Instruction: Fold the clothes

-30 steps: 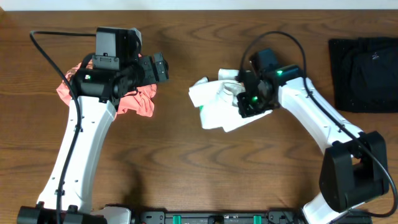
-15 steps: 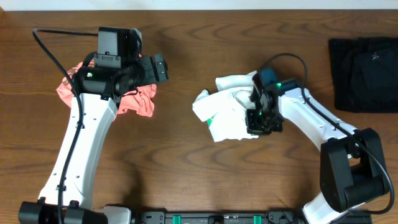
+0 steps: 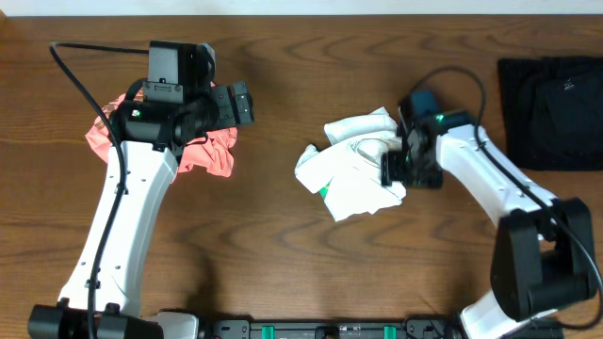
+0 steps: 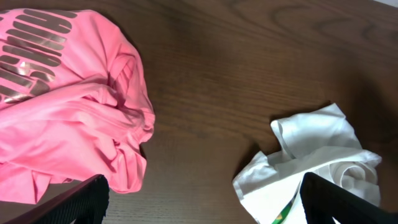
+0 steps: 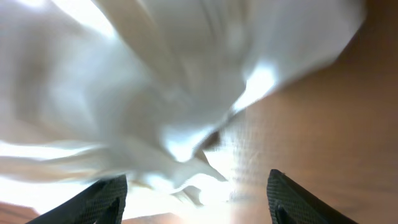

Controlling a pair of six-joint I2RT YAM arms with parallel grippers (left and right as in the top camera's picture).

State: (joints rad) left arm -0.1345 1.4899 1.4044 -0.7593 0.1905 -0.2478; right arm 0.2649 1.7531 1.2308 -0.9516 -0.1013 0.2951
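On my far left the coral-pink shirt [image 3: 215,155] lies crumpled on the worktop [image 3: 283,254], partly under the left arm. Through the left wrist camera I see its pale printed lettering in the upper corner and bunched folds along its right edge. The left hand [image 3: 241,102] hangs above that edge with its fingers spread wide and nothing between them; in its own view bare wood shows in the gap, with pink folds to the left and the white T-shirt by the right finger.

Past a strip of open wood, the white T-shirt [image 3: 350,171] sits near the middle as a rumpled heap, well apart from the pink one. One lobe points up and to the right, and a green mark shows at the lower edge.

The right hand [image 3: 394,168] is at the heap's right side, right up against the cloth. Its camera is blurred, but the two fingers [image 5: 102,200] stand apart at the lower corners, with white fabric hanging just beyond them and wood showing between. I cannot tell whether the cloth touches either finger.

At the far right edge lies a black folded garment [image 3: 551,108].
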